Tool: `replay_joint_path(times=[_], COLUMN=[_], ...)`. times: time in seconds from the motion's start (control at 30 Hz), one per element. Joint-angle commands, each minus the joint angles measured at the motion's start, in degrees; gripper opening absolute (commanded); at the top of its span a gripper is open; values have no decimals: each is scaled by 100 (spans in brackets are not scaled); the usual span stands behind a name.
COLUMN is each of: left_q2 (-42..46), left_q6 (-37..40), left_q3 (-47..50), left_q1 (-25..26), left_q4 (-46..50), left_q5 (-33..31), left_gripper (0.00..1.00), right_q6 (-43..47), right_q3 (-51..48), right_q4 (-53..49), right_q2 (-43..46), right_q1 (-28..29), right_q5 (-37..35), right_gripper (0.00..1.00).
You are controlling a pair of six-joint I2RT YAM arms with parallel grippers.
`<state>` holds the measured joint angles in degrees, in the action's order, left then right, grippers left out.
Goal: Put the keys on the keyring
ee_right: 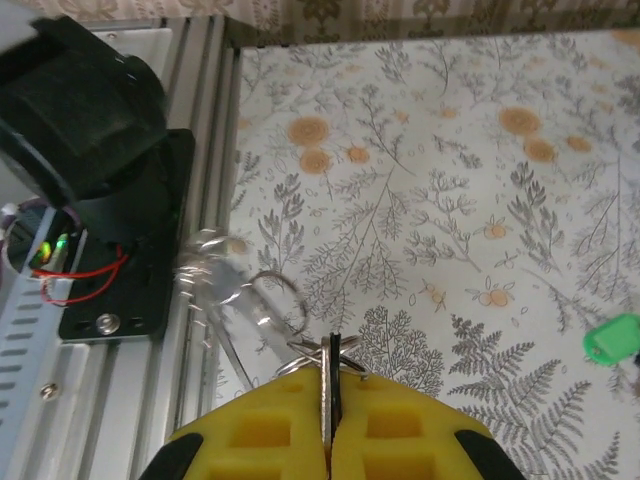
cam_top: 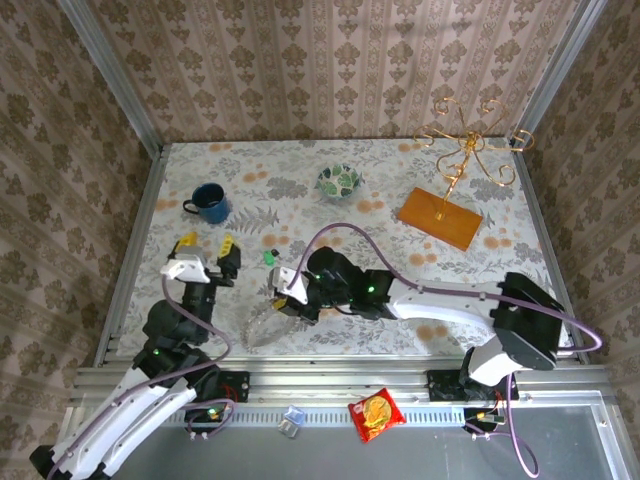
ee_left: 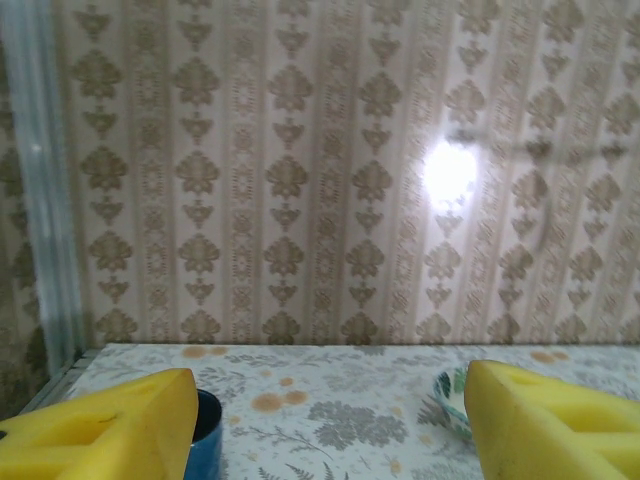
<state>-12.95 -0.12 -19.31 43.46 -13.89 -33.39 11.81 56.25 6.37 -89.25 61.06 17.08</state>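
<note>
The keys' bright green head lies on the flowered tablecloth, seen from above as a green speck between the two grippers. My right gripper is shut on a thin flat metal piece joined to the keyring, a thin wire loop. A clear glittering pendant hangs from the loop. From above, the right gripper is well above the near table, with the pendant dangling below it. My left gripper stands open and holds nothing, just left of the green head. Its yellow fingers frame bare cloth.
A blue mug stands at the back left and a patterned bowl at the back middle. A gold wire stand rises from an orange board at the back right. A snack packet lies on the near rail.
</note>
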Motion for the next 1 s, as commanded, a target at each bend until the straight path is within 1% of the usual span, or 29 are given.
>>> replay_joint_path(times=[0.0,0.13,0.27,0.47,0.53,0.67,0.9,0.97], left_q2=[65,13,-88,-360,-450,-605,-778,-820], left_q6=[-419,-502,-678,-790,-764,-753,-741,-650], left_q3=[-240,-146,31,111,129,198,274,246], left_q1=[-57,-86,-123,-167,-180,-206,-226,-226], left_q4=[611,721,677,677,677,622,486,498], left_q5=[-441,-480,-467,-389,-371,-353,-244,-88], left_gripper=[71,71,71,71,72,72,72,72], right_q6=[-236,-179,154,939,1429,2410,2993,3148], right_q3=[-90,-396,-478,-669,-738,-865,-987,-1055], right_q4=[569,291,-463,-1241,-1517,-2130,-2562,-2600], right_q2=[-233,-152,17,344,439,455,457,457], right_q1=[-139,-542,-996,-1456,-1516,-1518,-1509,-1509], right_q5=[-91,-279,-467,-757,-969,-1813,-2805,-3100], right_gripper=[0,0,0,0,0,0,0,2])
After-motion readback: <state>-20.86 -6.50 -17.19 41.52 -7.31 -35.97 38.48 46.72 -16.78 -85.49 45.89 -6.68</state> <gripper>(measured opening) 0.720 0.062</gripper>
